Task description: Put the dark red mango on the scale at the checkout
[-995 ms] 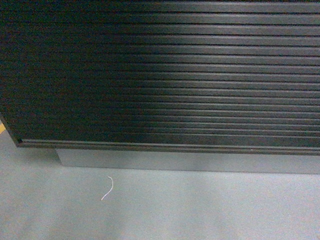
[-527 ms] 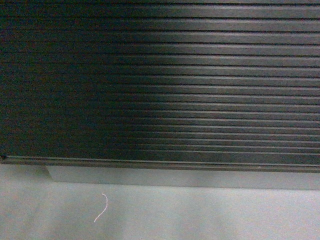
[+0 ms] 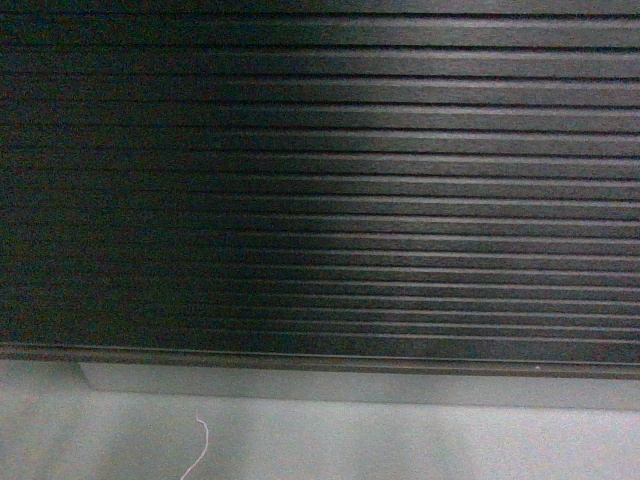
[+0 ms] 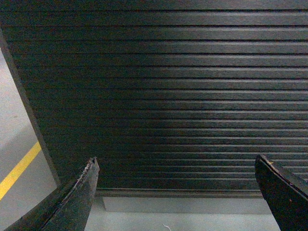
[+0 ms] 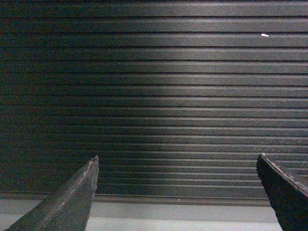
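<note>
Both grippers' fingers spread wide, nothing between them: left gripper [image 4: 175, 192] and right gripper [image 5: 177, 192] each face the checkout [image 3: 320, 180], its dark ribbed front filling every view. Grey base [image 3: 350, 385] runs along the bottom, w/ pale floor [image 3: 400, 445] below and a thin white thread [image 3: 197, 450] lying on it. Yellow floor line [image 4: 18, 169] shows at far left in left wrist view. Mango & scale not visible anywhere. Risk, as I judge it: robot sits very near the counter w/ cameras aimed low, so it could bump the panel, or reach blind.
</note>
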`<state>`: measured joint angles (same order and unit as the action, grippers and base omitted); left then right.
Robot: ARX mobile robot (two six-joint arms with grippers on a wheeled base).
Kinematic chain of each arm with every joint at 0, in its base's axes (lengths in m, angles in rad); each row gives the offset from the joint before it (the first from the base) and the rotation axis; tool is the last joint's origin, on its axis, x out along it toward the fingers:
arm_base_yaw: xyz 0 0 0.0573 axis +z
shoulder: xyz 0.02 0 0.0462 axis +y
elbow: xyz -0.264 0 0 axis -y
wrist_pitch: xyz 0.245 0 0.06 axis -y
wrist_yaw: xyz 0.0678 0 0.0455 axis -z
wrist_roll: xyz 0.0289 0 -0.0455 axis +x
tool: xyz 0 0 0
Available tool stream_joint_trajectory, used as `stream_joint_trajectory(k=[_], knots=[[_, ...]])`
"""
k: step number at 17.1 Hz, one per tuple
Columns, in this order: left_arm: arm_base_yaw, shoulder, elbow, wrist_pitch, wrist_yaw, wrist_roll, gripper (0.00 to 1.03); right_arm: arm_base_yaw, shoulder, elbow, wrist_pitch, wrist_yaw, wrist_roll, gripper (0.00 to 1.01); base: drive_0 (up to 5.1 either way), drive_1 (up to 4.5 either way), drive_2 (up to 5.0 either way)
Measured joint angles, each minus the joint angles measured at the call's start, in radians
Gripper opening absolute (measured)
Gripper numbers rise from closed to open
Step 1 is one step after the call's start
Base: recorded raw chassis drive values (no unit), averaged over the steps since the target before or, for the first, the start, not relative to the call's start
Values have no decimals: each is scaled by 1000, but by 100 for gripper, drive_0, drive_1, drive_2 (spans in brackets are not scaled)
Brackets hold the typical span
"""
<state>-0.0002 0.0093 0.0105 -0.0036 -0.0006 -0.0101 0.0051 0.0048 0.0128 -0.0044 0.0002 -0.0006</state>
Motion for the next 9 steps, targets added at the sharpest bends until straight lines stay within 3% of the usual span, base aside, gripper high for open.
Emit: stream_joint_trajectory(k=[9], knots=[[0,0,0,0,0,0,98,0,0,0,0,0,0,98,0,137,-137]])
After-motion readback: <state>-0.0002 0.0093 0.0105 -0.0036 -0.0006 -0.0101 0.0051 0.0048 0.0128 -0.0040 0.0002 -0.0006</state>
